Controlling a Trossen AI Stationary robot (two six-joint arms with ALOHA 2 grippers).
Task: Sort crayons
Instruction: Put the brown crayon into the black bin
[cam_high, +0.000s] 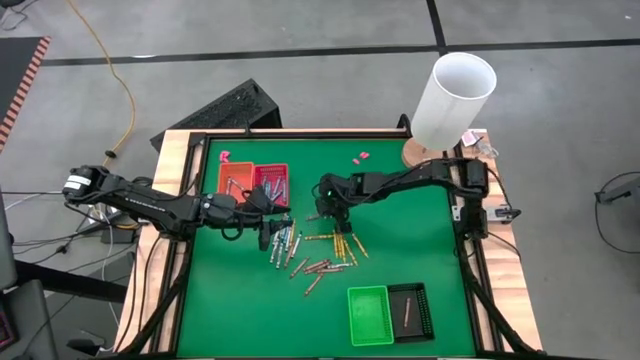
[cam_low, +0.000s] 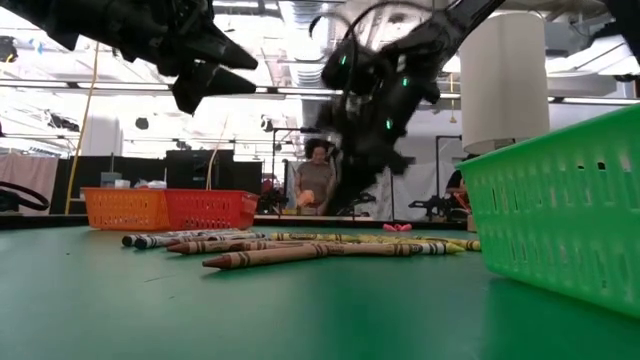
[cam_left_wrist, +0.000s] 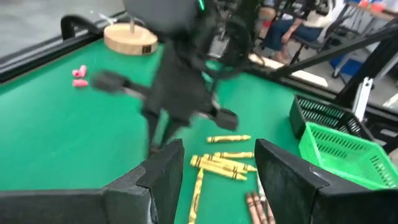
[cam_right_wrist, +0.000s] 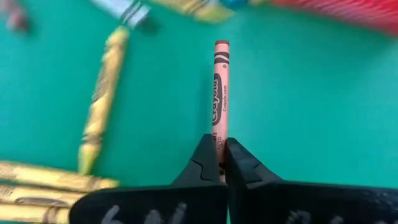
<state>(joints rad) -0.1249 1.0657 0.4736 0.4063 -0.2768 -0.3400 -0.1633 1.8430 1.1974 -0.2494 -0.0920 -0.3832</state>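
Near the middle of the green tabletop (cam_high: 400, 220), the right gripper (cam_right_wrist: 219, 163) has its fingers closed tight on one end of a brown-red crayon (cam_right_wrist: 220, 87), which sticks straight out ahead of it. The other crayons (cam_high: 310, 250) lie scattered in the centre, between the red tray (cam_high: 272, 172) near the far edge and the green tray (cam_high: 368, 316) near the front edge. The left gripper (cam_left_wrist: 217, 168) hangs over the pile, its fingers partly open and empty. A crayon seems light, stiff, waxy and brittle; a grip nearer its middle would hold it steadier, I think.
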